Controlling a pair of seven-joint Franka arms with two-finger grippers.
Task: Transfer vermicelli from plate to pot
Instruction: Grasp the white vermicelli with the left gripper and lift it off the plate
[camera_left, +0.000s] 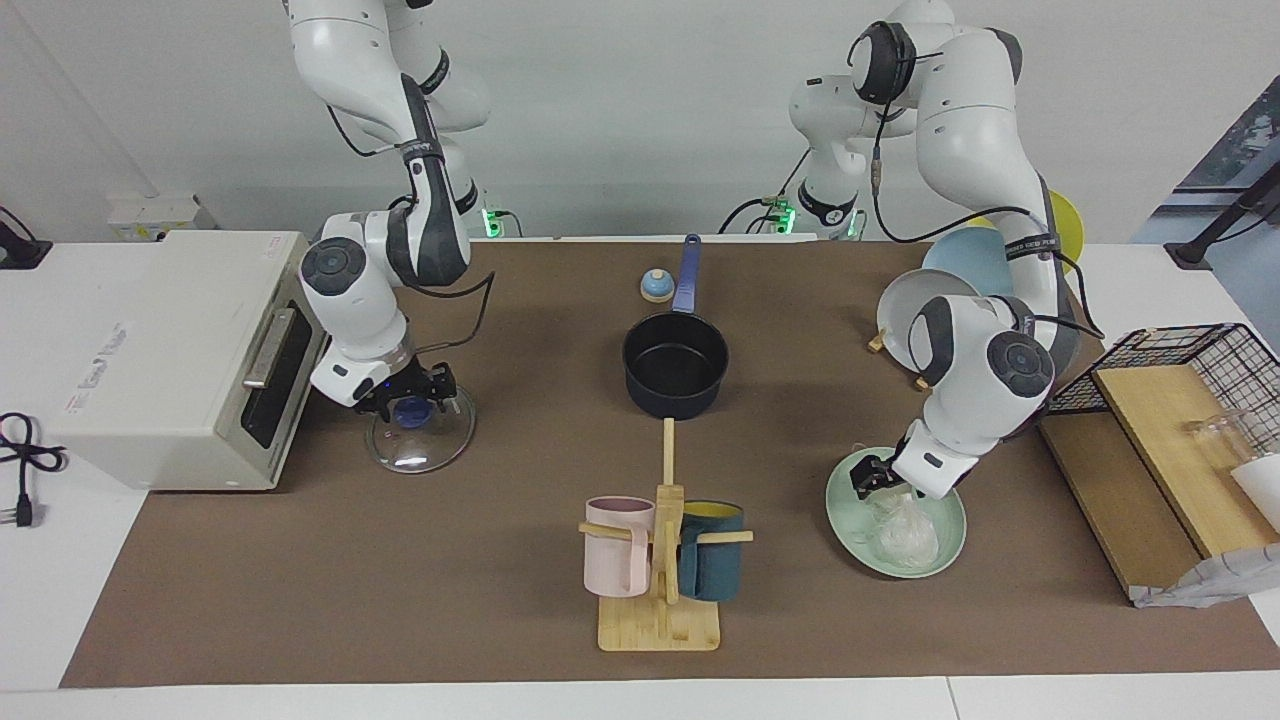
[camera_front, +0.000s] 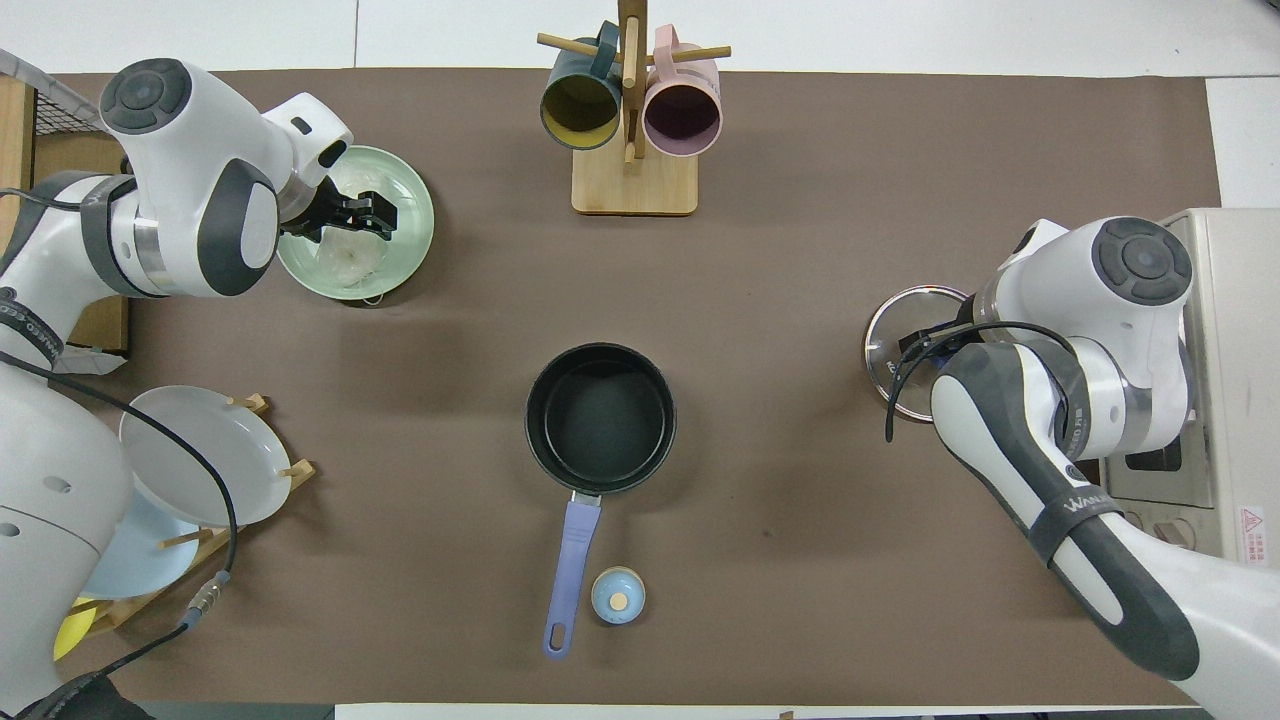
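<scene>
vermicelli (camera_left: 905, 535) on plate (camera_left: 848, 520), pot (camera_left: 675, 365) empty

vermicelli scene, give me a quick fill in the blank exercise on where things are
1. The vermicelli lies on the mint-green ____.
2. The pot holds ____ at this moment.
3. The left gripper is low over the plate, at the vermicelli, while the right gripper is at the blue knob of the glass ____.
4. The pink mug and the teal mug hang on a ____ stand.

Missing words: plate; nothing; lid; wooden
</scene>
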